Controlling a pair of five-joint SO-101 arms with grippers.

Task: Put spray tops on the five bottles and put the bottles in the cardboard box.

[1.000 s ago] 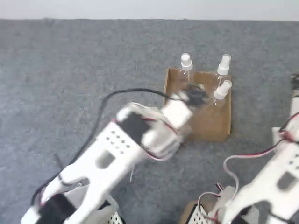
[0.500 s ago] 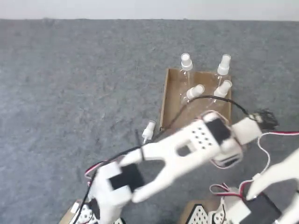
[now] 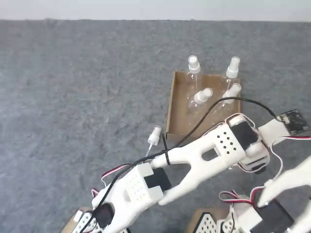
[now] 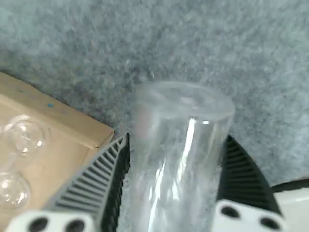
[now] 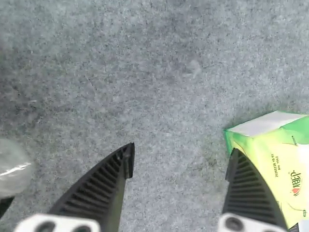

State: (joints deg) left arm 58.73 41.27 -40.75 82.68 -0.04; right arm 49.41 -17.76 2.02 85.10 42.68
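Releasing a bottle lengthwise in left gripper, box between it and loose spray top; right gripper spread.

L claw opening, R claw spread wide

A green carton lies on grey carpet.

Clear bottle, near end past the edge
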